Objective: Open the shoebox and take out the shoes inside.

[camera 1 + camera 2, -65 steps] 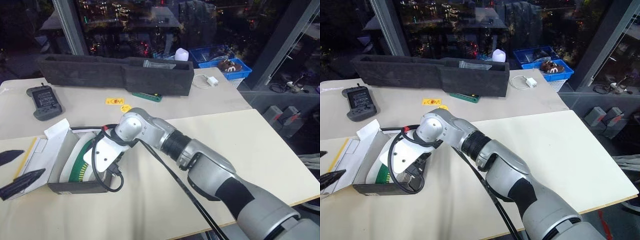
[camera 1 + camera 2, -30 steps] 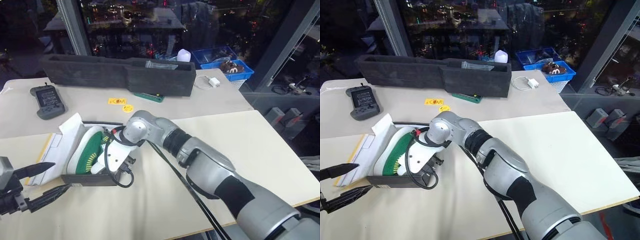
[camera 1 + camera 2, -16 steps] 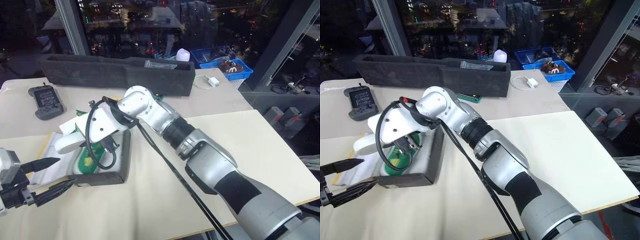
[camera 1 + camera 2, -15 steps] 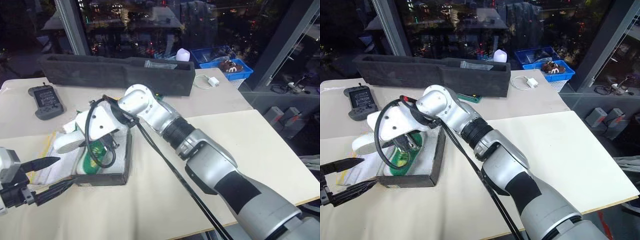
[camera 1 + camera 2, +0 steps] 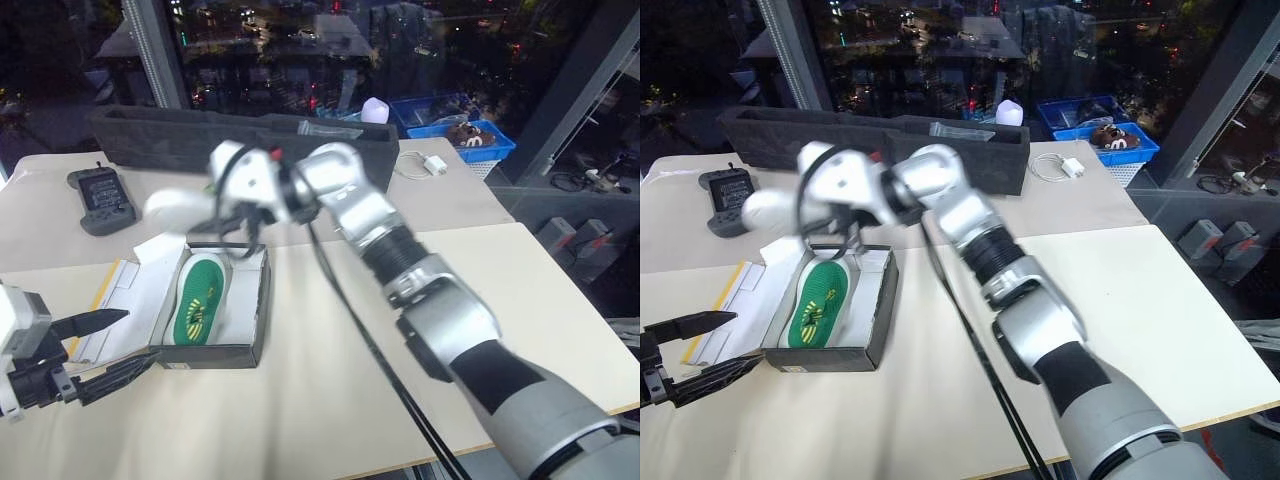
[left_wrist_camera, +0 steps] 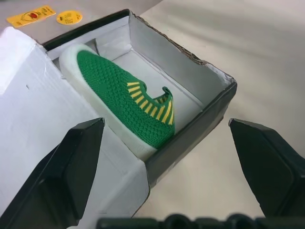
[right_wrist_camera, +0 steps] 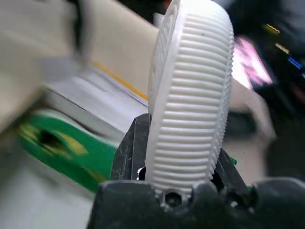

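Shoebox (image 5: 215, 345) is open on the tan table (image 5: 330, 400), lid folded out flat toward the left gripper (image 5: 105, 350); black outer walls, white card inside, raw torn edge along one wall in the left wrist view.

First shoe (image 7: 188, 95) is out: right gripper (image 7: 178, 183) pinches it by the edge, above and behind the box. Ribbed white rubber rim, rounded toe. In the head views it's a pale blur (image 5: 175, 207) at the end of the right arm.

Second shoe (image 6: 128, 107) lies in the box just ahead of the left gripper, beyond the tips of its two black fingers (image 6: 71, 162), untouched. Green knit face with yellow stripes, thick white foam edge; soft, should give under a pinch.

Left gripper spread wide, low at the box's near corner, holding nothing.

Step, my read: halfway through removal. Next: set the held shoe on bare table clear of the box, then go for the remaining one, gripping across its narrow side; the light box may slide, so the left gripper bracing it would help.
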Robot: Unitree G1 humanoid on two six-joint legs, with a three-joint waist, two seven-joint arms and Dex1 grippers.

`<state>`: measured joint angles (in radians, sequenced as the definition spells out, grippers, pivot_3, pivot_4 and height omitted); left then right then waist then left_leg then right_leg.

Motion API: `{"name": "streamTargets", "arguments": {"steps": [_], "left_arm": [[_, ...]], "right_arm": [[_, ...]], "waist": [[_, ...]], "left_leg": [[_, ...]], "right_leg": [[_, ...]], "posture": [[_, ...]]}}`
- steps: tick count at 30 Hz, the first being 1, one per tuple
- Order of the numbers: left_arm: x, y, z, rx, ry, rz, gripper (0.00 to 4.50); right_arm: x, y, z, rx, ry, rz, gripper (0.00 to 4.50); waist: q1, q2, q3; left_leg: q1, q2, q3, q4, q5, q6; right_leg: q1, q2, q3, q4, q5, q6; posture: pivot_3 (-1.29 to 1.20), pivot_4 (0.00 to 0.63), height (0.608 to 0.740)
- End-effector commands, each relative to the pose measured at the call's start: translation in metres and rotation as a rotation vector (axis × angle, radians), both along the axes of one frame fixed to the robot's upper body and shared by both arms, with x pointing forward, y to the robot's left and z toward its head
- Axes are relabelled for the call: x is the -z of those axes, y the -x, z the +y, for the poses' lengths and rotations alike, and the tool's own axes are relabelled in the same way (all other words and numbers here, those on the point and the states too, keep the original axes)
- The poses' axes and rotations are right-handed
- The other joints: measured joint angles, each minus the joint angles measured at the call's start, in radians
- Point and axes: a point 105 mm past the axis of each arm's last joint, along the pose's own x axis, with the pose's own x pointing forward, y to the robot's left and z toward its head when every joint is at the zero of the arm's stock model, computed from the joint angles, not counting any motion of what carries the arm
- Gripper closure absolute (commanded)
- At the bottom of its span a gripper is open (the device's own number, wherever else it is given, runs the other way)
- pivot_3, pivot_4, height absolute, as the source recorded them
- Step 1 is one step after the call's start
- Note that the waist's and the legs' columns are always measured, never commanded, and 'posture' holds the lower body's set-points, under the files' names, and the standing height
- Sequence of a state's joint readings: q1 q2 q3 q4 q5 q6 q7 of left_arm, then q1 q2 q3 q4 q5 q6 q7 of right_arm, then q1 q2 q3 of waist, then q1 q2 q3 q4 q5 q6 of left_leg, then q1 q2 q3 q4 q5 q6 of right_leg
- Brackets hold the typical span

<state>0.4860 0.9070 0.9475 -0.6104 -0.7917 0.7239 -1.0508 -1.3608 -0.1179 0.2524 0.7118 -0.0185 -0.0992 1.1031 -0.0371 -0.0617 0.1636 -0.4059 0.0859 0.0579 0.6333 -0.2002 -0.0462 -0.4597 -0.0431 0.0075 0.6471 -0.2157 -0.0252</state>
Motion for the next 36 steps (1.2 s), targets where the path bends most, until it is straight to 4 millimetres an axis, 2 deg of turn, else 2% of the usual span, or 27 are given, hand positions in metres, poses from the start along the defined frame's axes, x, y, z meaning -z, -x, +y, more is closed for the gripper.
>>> {"name": "streamTargets", "arguments": {"steps": [1, 5, 8, 10, 13, 15, 17, 18, 23, 25, 30, 33, 34, 36], "left_arm": [[-0.003, -0.002, -0.004, 0.025, 0.000, -0.006, 0.00], [-0.003, -0.006, -0.005, 0.047, 0.002, -0.002, 0.00], [-0.004, -0.011, -0.006, 0.059, 0.004, -0.002, 0.00], [-0.005, -0.013, -0.006, 0.066, 0.010, -0.002, 0.00], [-0.005, -0.014, -0.007, 0.079, 0.010, 0.002, 0.00], [-0.006, -0.016, -0.006, 0.081, 0.010, 0.000, 0.00], [-0.007, -0.017, -0.006, 0.082, 0.010, -0.002, 0.00], [-0.007, -0.017, -0.006, 0.083, 0.009, -0.003, 0.00], [-0.007, -0.015, -0.003, 0.079, 0.008, -0.003, 0.00], [-0.007, -0.014, -0.003, 0.078, 0.009, -0.003, 0.00], [-0.006, -0.013, -0.002, 0.073, 0.011, -0.001, 0.00], [-0.005, -0.013, 0.000, 0.068, 0.009, -0.002, 0.00], [-0.005, -0.013, 0.000, 0.067, 0.009, -0.003, 0.00], [-0.006, -0.013, 0.001, 0.067, 0.008, -0.005, 0.00]], "right_arm": [[-0.019, -0.014, -0.040, 0.178, -0.084, -0.059, 4.16], [0.017, -0.033, -0.078, 0.428, 0.010, -0.127, 4.16], [0.051, -0.048, -0.104, 0.627, 0.130, -0.269, 4.16], [0.062, -0.055, -0.114, 0.738, 0.156, -0.376, 4.16], [0.070, -0.058, -0.119, 0.835, 0.127, -0.480, 4.16], [0.094, -0.060, -0.125, 0.864, 0.178, -0.513, 4.16], [0.130, -0.061, -0.133, 0.887, 0.257, -0.464, 4.16], [0.139, -0.060, -0.134, 0.885, 0.271, -0.442, 4.16], [0.161, -0.054, -0.137, 0.880, 0.284, -0.361, 4.16], [0.171, -0.050, -0.137, 0.874, 0.276, -0.279, 3.18], [0.183, -0.041, -0.134, 0.832, 0.293, -0.175, 1.62], [0.192, -0.027, -0.130, 0.753, 0.321, -0.054, 0.55], [0.192, -0.023, -0.130, 0.739, 0.317, -0.011, 0.29], [0.189, -0.015, -0.130, 0.702, 0.317, 0.035, 0.29]], "waist": [[0.002, -0.001, 0.000], [-0.007, -0.004, -0.003], [-0.013, 0.001, 0.001], [-0.013, 0.002, 0.001], [-0.019, 0.002, 0.001], [-0.022, 0.002, 0.001], [-0.024, 0.001, 0.000], [-0.024, 0.000, 0.000], [-0.025, 0.001, 0.000], [-0.028, 0.000, 0.000], [-0.031, -0.001, -0.001], [-0.031, -0.002, -0.002], [-0.030, -0.002, -0.002], [-0.031, -0.003, -0.003]], "left_leg": [[0.000, 0.000, 0.000, 0.000, 0.000, 0.000], [0.001, 0.000, 0.001, -0.001, 0.000, 0.000], [0.001, -0.001, 0.002, -0.001, 0.000, 0.000], [0.001, -0.001, 0.002, -0.002, 0.000, 0.001], [0.000, -0.001, 0.002, -0.001, 0.000, 0.001], [0.000, -0.001, 0.002, -0.001, 0.000, 0.001], [0.000, -0.001, 0.002, -0.001, 0.000, 0.001], [0.000, -0.001, 0.002, -0.001, 0.000, 0.001], [0.000, -0.002, 0.002, 0.000, 0.000, 0.001], [0.001, -0.002, 0.001, 0.000, 0.000, 0.001], [0.005, -0.002, 0.001, 0.000, 0.000, 0.001], [0.007, -0.001, 0.001, 0.000, 0.000, 0.001], [0.007, -0.001, 0.001, 0.000, 0.000, 0.001], [0.007, -0.001, 0.001, 0.000, 0.000, 0.001]], "right_leg": [[0.000, 0.000, 0.000, 0.000, 0.000, 0.000], [0.000, 0.001, 0.002, 0.000, 0.000, 0.001], [-0.001, 0.001, 0.004, 0.001, 0.000, 0.001], [-0.002, 0.002, 0.004, 0.001, 0.000, 0.001], [-0.003, 0.002, 0.005, 0.002, 0.000, 0.001], [-0.003, 0.002, 0.006, 0.001, 0.000, 0.002], [-0.003, 0.002, 0.006, 0.001, 0.000, 0.002], [-0.002, 0.002, 0.006, 0.001, 0.000, 0.002], [-0.001, 0.002, 0.006, 0.000, -0.001, 0.004], [0.000, 0.002, 0.006, 0.000, -0.001, 0.007], [0.003, 0.002, 0.006, 0.001, -0.003, 0.010], [0.004, 0.002, 0.006, 0.001, -0.003, 0.010], [0.004, 0.002, 0.006, 0.001, -0.003, 0.010], [0.004, 0.002, 0.006, 0.001, -0.003, 0.010]], "posture": [[0.00, 0.150, 0.738], [0.00, 0.150, 0.738], [0.00, 0.150, 0.738], [0.00, 0.150, 0.738], [0.00, 0.150, 0.738], [0.00, 0.150, 0.738], [0.00, 0.150, 0.738], [0.00, 0.150, 0.738], [0.00, 0.150, 0.738], [0.00, 0.150, 0.738], [0.00, 0.150, 0.738], [0.00, 0.150, 0.738], [0.00, 0.150, 0.738], [0.00, 0.150, 0.738]]}}
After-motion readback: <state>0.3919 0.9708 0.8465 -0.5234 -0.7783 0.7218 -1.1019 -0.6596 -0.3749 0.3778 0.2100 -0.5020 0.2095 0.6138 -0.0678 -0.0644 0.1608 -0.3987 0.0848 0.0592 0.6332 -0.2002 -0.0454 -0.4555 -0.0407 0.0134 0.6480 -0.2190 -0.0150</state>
